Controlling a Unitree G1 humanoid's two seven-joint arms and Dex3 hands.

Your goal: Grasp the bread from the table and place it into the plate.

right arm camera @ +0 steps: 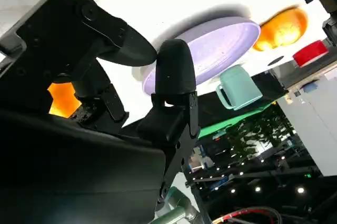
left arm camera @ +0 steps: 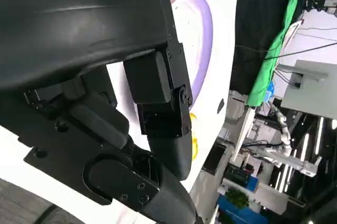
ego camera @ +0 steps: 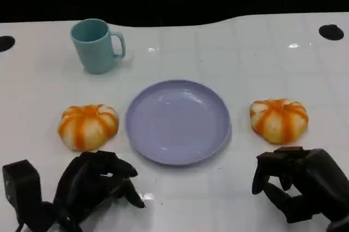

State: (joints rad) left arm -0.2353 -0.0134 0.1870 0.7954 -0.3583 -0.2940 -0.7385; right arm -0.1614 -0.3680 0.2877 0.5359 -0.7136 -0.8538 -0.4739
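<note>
Nowhere yet: both bread rolls [ego camera: 88, 126] [ego camera: 278, 120] on surface, plate [ego camera: 178, 121] bare; left hand [ego camera: 95, 185] & right hand [ego camera: 297, 180] curled, holding nothing.

Right hand [ego camera: 302, 185] cut off by head view's lower right edge; left hand [ego camera: 90, 188] cut at bottom edge. In left wrist view, fingers [left arm camera: 158, 92] hide most of the purple plate [left arm camera: 202, 40]
</note>
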